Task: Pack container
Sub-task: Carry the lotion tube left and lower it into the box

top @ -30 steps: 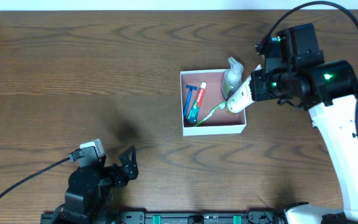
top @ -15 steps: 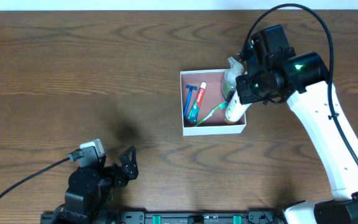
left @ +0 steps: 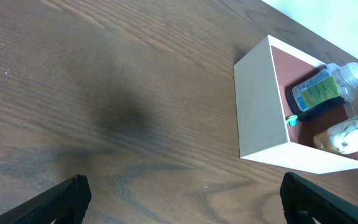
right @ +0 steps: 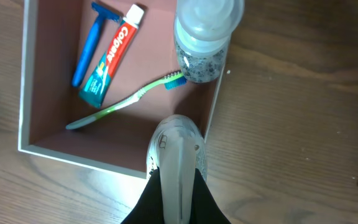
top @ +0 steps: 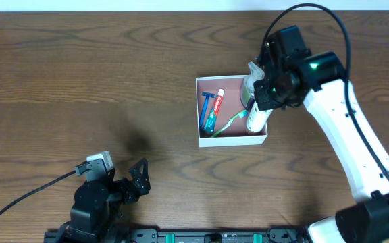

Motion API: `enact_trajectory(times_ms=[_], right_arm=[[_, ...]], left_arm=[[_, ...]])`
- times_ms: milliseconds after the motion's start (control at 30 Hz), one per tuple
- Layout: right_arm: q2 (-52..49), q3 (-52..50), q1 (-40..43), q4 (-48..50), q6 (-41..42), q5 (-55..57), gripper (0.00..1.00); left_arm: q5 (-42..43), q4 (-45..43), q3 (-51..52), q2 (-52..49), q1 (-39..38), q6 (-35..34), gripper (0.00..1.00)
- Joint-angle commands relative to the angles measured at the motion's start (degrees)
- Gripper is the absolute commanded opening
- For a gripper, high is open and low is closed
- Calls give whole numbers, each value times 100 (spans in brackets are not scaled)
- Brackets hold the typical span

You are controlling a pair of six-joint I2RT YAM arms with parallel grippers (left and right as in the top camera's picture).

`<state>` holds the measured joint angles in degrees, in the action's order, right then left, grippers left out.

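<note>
Overhead: bottle (top: 249, 85) beside tube (top: 256, 119)

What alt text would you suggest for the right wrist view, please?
The right gripper, shut on a white bottle, holds it over the near corner of the container. Inside lie a blue razor, a toothpaste tube and a green toothbrush, with a clear bottle in one corner.
</note>
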<state>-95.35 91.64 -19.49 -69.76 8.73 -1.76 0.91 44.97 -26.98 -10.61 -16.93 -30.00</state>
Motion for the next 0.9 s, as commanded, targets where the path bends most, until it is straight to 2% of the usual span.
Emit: enact_trajectory(times_ms=[0,867], right_arm=[[-138,33,-85,24,63,26,1],[-595,0,-289,66,42,219,2]], left_arm=[[-28,0,-24,26,26,13,98],[-28,0,-24,26,24,13,98]])
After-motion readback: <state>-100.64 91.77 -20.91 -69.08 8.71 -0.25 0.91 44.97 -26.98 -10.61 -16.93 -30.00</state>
